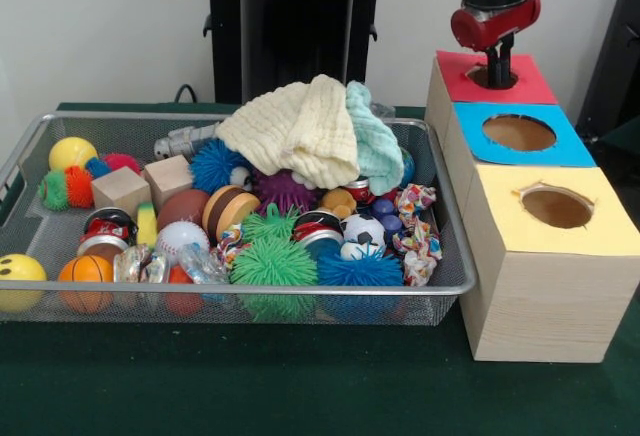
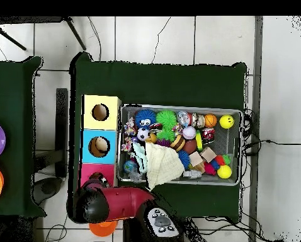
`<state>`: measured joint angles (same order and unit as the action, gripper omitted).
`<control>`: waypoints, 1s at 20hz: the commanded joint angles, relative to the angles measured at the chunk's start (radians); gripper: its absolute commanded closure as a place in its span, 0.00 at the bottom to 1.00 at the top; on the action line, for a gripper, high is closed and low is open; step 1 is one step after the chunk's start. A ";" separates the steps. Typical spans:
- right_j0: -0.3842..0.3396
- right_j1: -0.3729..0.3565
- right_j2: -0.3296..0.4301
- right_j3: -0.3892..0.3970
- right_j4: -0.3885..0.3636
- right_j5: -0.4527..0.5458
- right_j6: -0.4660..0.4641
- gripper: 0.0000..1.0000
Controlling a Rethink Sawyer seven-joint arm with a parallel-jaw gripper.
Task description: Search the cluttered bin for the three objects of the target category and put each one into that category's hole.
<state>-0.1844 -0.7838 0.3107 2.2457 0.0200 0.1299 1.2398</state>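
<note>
While the stuffed animals I must find do not show among the clutter, the bin (image 1: 440,286) stands on the green table (image 1: 300,396), filled with spiky balls such as a green puffer (image 1: 273,261) and a blue puffer (image 1: 360,269), a yellow ball (image 1: 72,152), a small basketball (image 1: 86,270) and wooden cubes (image 1: 120,190). On top of the pile lies a cream cloth (image 1: 296,132), with a mint cloth (image 1: 378,141) beside it. Just beside the bin is the pale wooden box (image 1: 540,306) with three holes: the red-framed hole (image 1: 495,77), then the blue-framed hole (image 1: 519,132), then the yellow-framed hole (image 1: 556,207). My pincer (image 1: 496,74) reaches down into the red-framed hole; it is closed, but I cannot tell whether it carries something.
</note>
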 commanded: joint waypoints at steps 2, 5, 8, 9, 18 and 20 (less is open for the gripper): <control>0.026 -0.117 -0.012 -0.036 0.051 0.190 0.198 1.00; 0.039 -0.142 -0.035 -0.050 0.049 0.223 0.193 1.00; 0.093 -0.150 -0.134 -0.102 0.007 0.285 0.174 1.00; 0.113 -0.152 -0.183 -0.125 -0.020 0.308 0.162 1.00; 0.088 -0.190 -0.256 -0.153 -0.101 0.365 0.106 1.00; 0.095 -0.185 -0.265 -0.155 -0.119 0.345 0.122 1.00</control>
<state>-0.0693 -0.9485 0.1009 2.1859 -0.0373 0.4071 1.2398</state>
